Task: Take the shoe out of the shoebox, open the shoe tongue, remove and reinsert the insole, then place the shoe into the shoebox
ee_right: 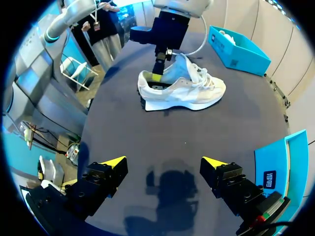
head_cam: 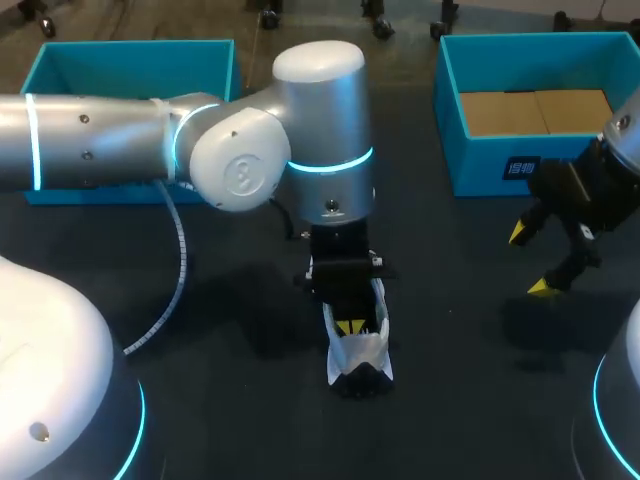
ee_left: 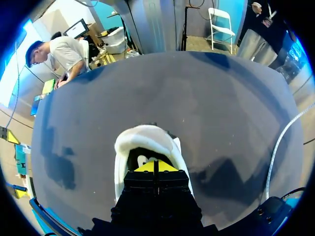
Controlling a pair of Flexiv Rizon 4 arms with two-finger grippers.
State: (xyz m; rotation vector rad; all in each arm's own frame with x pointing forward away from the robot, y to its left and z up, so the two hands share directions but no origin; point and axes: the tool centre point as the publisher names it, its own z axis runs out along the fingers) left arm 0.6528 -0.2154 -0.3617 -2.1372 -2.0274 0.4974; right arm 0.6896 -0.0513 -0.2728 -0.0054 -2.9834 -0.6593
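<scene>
A white sneaker (head_cam: 360, 354) lies on the dark table near the middle, its tongue (ee_right: 178, 65) lifted. My left gripper (head_cam: 350, 327) points down into the shoe's opening just inside the heel collar (ee_left: 142, 136), its yellow tips shut together (ee_left: 155, 167); nothing shows between them. In the right wrist view the sneaker (ee_right: 189, 93) lies on its sole ahead of my right gripper (ee_right: 164, 162), which stands open and empty well short of it. That right gripper (head_cam: 530, 260) hovers over the table's right side.
An open blue box (head_cam: 545, 165) with brown cardboard inside stands at the back right, close behind my right gripper. A second blue box (head_cam: 130, 60) stands at the back left behind my left arm. A white coiled cable (head_cam: 178, 262) hangs from the left arm.
</scene>
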